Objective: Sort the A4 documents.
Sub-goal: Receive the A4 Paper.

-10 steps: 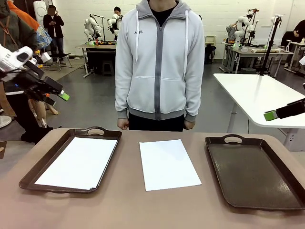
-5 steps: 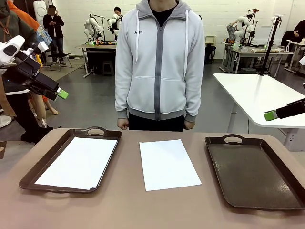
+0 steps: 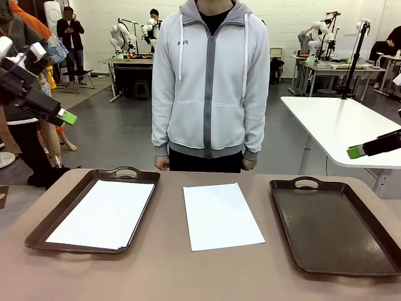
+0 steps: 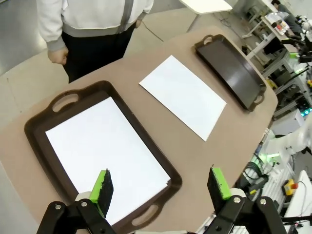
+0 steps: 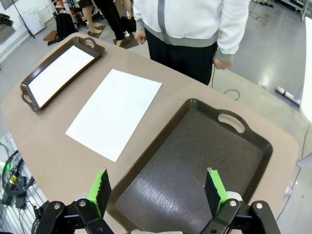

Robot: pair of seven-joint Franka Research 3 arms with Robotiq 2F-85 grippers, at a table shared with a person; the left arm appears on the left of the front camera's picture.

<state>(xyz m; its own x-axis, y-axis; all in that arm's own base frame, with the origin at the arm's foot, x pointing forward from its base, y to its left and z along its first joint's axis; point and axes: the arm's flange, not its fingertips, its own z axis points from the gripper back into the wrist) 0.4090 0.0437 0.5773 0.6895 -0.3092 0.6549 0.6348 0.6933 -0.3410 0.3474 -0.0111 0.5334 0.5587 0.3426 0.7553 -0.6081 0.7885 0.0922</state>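
Left gripper (image 4: 161, 183): jaws wide apart, holding nothing.
Tray sheet (image 4: 105, 146): just beneath left gripper, lying in left tray (image 4: 33, 136).
Right gripper (image 5: 158, 187): jaws apart, holding nothing, above right tray (image 5: 195, 146).
Loose sheet (image 5: 114, 112): on table (image 5: 58, 161), ahead-left of right gripper.

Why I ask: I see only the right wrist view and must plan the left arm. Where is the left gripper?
Observer: The left gripper hangs high at the table's left side, above the left tray, touching nothing.
Operator: Open or shut?
Observer: Open: in its wrist view the fingers stand apart, nothing between them, over the sheet in that tray.
Operator: And how high is my right gripper?
Observer: Front view: the right gripper hangs well above the empty tray.
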